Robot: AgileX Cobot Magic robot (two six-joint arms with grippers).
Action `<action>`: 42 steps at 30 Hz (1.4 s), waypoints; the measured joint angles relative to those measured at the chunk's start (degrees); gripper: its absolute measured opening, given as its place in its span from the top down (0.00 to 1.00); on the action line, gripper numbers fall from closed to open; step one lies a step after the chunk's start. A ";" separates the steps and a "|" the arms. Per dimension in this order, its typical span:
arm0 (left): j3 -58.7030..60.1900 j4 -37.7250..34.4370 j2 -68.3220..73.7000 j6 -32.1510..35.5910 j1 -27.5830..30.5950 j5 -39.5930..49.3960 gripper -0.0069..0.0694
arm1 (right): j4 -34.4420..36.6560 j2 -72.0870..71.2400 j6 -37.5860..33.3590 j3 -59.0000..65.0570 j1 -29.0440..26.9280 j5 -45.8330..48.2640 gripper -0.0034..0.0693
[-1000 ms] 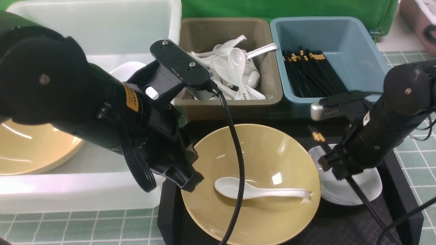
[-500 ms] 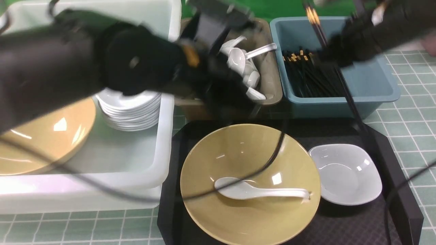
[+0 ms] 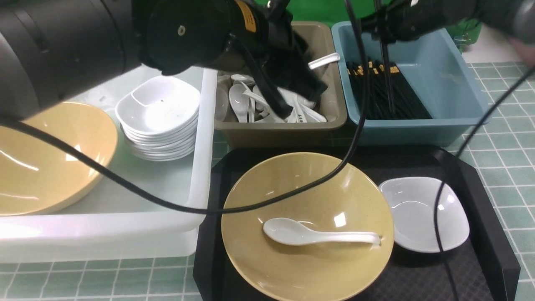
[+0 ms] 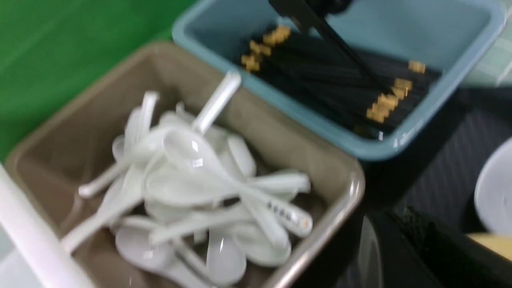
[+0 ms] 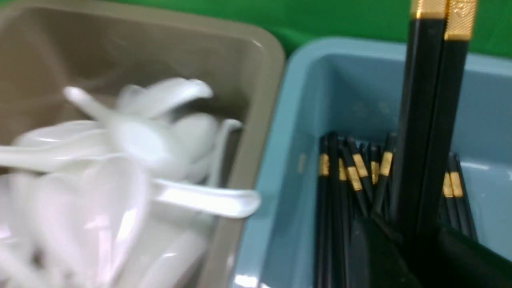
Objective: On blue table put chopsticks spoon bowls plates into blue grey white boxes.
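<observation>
We find right gripper (image 3: 382, 30) clamped on upright chopsticks (image 3: 388, 79), tips inside the blue box (image 3: 453, 83), clear of its rim; left gripper (image 3: 300, 85) above grey box (image 3: 280, 130), fingers shut on nothing

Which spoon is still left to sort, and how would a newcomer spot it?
Start at the black tray nearest the camera; the big tan bowl sits on its left half. The white spoon lies alone inside that bowl, handle pointing right, unlike the other spoons heaped in the brown box.
</observation>
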 joint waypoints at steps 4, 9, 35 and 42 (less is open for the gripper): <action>0.00 1.92 0.00 -0.11 0.00 4.84 0.91 | 0.00 5.63 0.96 -2.65 -0.60 2.23 0.73; 0.00 2.48 -0.27 -1.03 0.00 8.54 0.91 | 0.00 7.50 1.66 -4.20 -0.66 7.04 0.65; 27.80 -3.12 -39.78 -5.34 0.00 22.89 0.91 | 3.83 -22.29 -33.74 6.71 13.90 40.63 0.28; 37.93 -7.75 -47.68 -5.34 0.00 15.58 0.91 | 4.74 -23.78 -44.10 20.00 21.89 40.64 0.28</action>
